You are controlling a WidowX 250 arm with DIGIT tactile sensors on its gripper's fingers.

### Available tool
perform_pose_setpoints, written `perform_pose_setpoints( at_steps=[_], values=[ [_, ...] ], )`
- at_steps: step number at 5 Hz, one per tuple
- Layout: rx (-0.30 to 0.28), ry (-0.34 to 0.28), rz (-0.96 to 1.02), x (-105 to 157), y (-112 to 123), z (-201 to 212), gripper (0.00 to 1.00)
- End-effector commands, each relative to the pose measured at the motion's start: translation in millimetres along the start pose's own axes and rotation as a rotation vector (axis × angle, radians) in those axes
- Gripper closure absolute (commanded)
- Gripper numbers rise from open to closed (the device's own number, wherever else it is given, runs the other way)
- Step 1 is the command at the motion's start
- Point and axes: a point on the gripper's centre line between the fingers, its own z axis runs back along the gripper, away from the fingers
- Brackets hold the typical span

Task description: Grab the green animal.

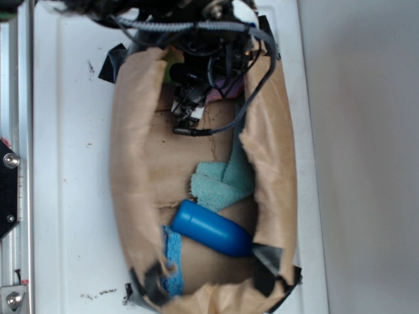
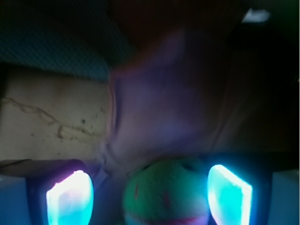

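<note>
From the wrist view, the pincer (image 2: 149,194) stands open, its two glowing fingers (image 2: 69,199) set apart with the green animal (image 2: 164,192) sitting between them. The toy's rounded green head fills much of the gap (whether either finger actually touches it cannot be told, as the picture is dim and blurred). Just beyond the toy lies a pale purple, soft-looking shape (image 2: 159,103), and off to one side of it a stretch of creased brown paper.

From the exterior view, the pincer (image 1: 188,108) reaches down into the far end of a brown paper-lined tub (image 1: 134,163), the arm's black cables hanging over it. A small patch of green (image 1: 175,72) shows right beside the pincer, against the tub's wall. Further from the pincer, near the tub's middle, lies a crumpled teal cloth (image 1: 226,183). Beyond that rests a blue cylinder (image 1: 213,229), touching the cloth's edge. The tub sits on a white tabletop (image 1: 72,163).
</note>
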Motion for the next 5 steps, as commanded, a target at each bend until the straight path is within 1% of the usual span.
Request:
perform_pose_setpoints(
  at_steps=[1,2,4,5],
  values=[
    [0.098,-0.062,-0.036,9,-9,-2,0.46],
    [0.100,-0.058,0.004,7,-8,-2,1.00],
    [0.054,-0.064,0.023,2,-5,21,1.00],
    [-0.076,-0.043,0.048,-2,-9,74,1.00]
  ],
)
